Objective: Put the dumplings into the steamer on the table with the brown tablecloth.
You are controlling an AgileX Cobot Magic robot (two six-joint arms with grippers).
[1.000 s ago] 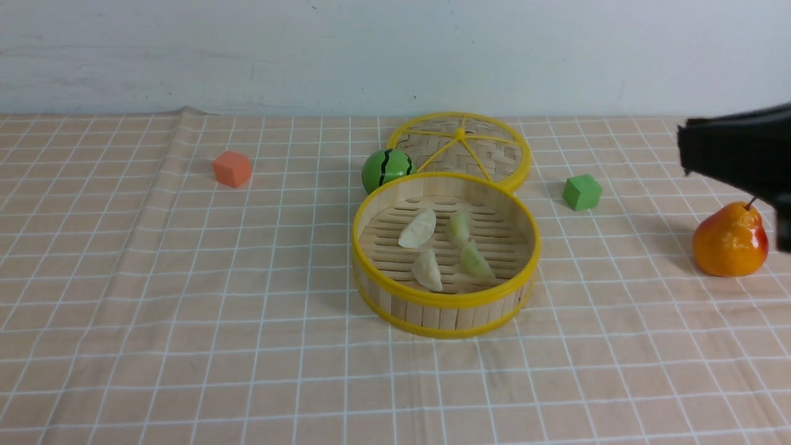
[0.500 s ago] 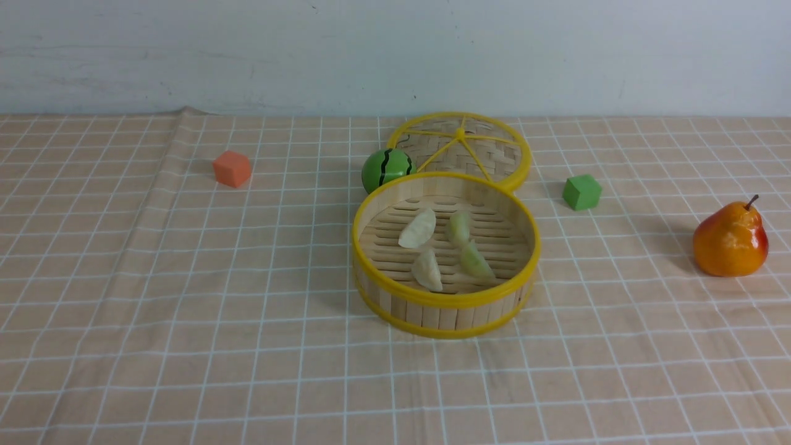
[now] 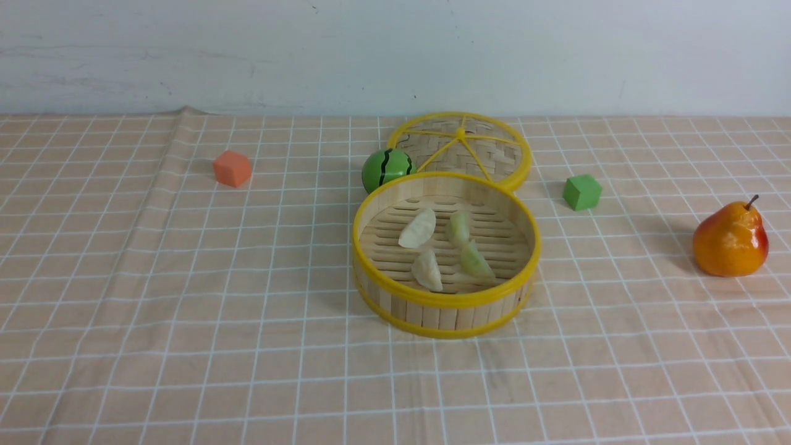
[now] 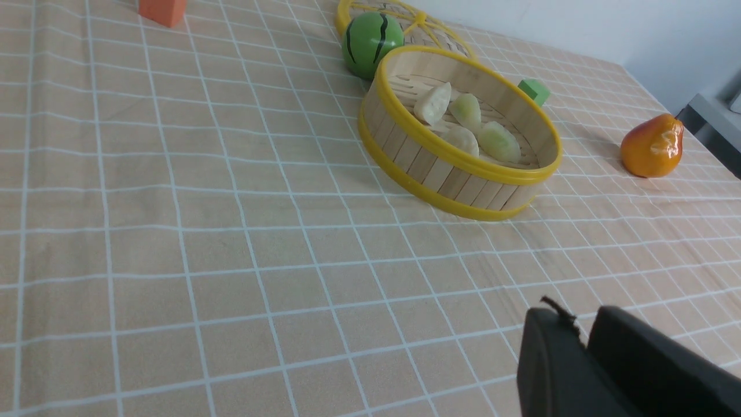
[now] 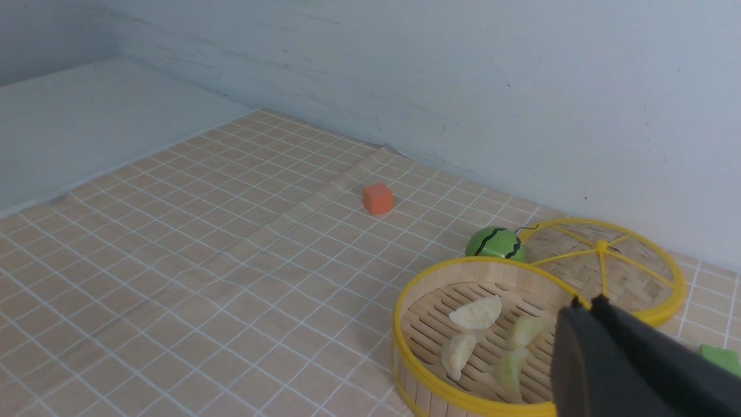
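Observation:
The steamer (image 3: 446, 301) stands mid-table on the brown tablecloth (image 3: 185, 296). Inside it lie two cream-white dumplings (image 3: 418, 228) (image 3: 427, 270) and two pale green dumplings (image 3: 459, 227) (image 3: 476, 261). The steamer also shows in the left wrist view (image 4: 440, 168) and the right wrist view (image 5: 422, 370). Neither arm shows in the front view. My left gripper (image 4: 582, 327) is partly open and empty, held above bare cloth in front of the steamer. My right gripper (image 5: 587, 304) is shut and empty, held above and to the right of the steamer.
The flat woven lid (image 3: 460, 148) lies behind the steamer, with a green watermelon ball (image 3: 387, 169) at its left. An orange cube (image 3: 232, 168) sits far left, a green cube (image 3: 581, 191) right, and a pear (image 3: 730, 240) at the far right.
One second ago my right arm showed at the front view's right edge above the pear. It has withdrawn out of that view. The dumplings and steamer have not moved.

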